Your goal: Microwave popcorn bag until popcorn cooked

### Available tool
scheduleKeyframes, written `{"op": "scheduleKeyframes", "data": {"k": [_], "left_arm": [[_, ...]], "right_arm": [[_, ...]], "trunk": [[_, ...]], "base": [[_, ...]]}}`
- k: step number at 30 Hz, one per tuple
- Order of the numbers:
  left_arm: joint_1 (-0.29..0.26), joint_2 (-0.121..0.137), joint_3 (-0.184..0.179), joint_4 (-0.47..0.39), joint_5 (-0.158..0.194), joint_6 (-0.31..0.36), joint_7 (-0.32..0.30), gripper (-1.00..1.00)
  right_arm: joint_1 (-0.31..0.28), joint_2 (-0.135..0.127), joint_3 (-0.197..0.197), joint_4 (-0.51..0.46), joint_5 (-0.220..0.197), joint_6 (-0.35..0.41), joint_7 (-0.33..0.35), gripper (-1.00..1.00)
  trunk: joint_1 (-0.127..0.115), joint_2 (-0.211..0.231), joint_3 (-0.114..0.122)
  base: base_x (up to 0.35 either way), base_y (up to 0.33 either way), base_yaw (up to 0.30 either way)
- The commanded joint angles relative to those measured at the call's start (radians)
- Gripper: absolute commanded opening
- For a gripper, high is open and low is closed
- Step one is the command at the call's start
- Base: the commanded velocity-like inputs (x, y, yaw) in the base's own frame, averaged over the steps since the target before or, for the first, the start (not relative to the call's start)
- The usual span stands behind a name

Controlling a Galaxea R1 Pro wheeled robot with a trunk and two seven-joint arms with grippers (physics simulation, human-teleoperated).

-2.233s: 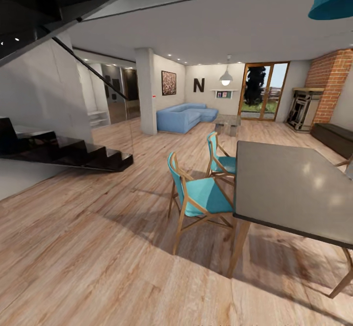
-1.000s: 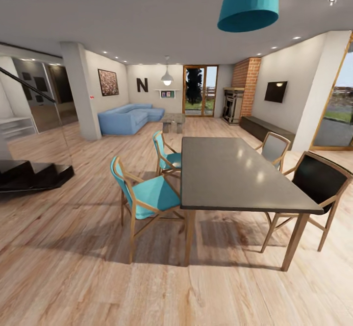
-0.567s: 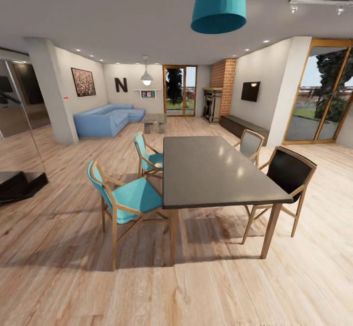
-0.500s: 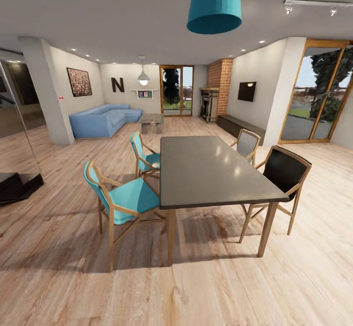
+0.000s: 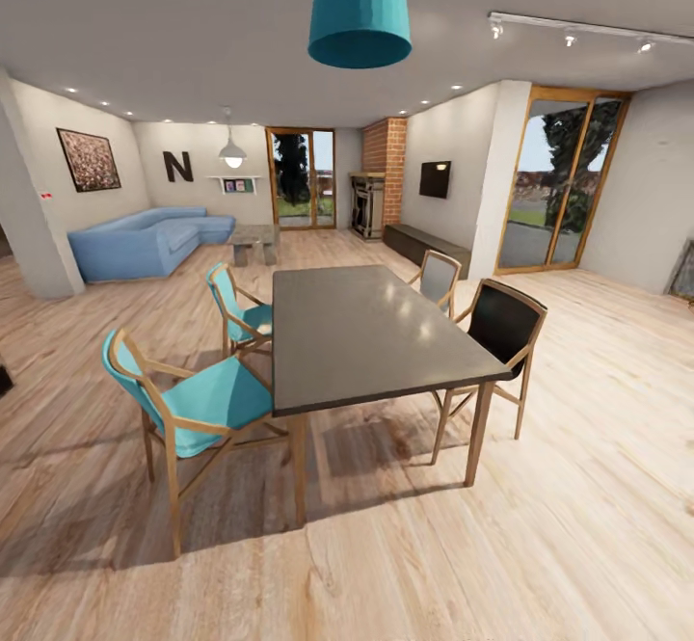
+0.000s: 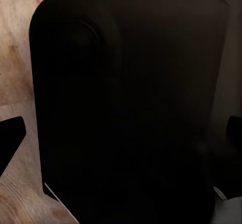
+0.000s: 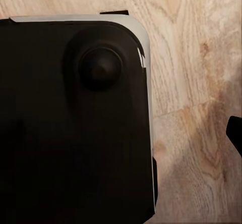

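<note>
- Nearest you, both wrist cameras look down past a black rounded body of the robot (image 6: 121,108) onto pale wood floor (image 7: 191,57). A dark fingertip (image 6: 10,138) of the left gripper pokes in at one edge, and another dark tip (image 7: 236,135) shows at the right wrist's edge. You cannot tell how far either gripper is open, and nothing is seen in their hold.
- Ahead on the floor stands a grey dining table (image 5: 366,333), with two teal chairs (image 5: 193,400) on one side and a black chair (image 5: 503,323) on the other.
- Farther off are a blue sofa (image 5: 145,241), a brick fireplace (image 5: 384,173) and glass doors (image 5: 559,183).
- This is a dining and living room; the popcorn bag, microwave and countertop are not in sight here.
- You appear to be at the travel step, looking for the kitchen. The next move likely calls for turning or driving on until a steel worktop comes into sight, keeping clear of the table and chairs.
</note>
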Motion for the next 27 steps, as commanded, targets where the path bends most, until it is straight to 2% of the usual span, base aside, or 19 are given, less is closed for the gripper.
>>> {"op": "scheduleKeyframes", "data": {"k": [1, 17, 27], "left_arm": [[0.000, 0.000, 0.000, 0.000, 0.006, -0.001, 0.000, 1.00], [0.000, -0.001, -0.002, 0.000, 0.008, 0.001, -0.002, 1.00], [0.000, -0.001, -0.003, 0.000, 0.008, 0.001, -0.002, 1.00]], "right_arm": [[0.000, 0.000, -0.001, 0.001, -0.004, -0.005, 0.005, 1.00], [0.000, -0.001, -0.001, 0.001, 0.002, -0.003, 0.005, 1.00], [0.000, -0.001, 0.000, 0.003, 0.004, 0.001, 0.008, 1.00]], "trunk": [[0.000, 0.000, -0.001], [0.000, 0.000, -0.001], [0.000, 0.000, -0.001]], "base": [[0.000, 0.000, -0.297], [0.000, 0.000, -0.294], [0.000, 0.000, -0.038]]}}
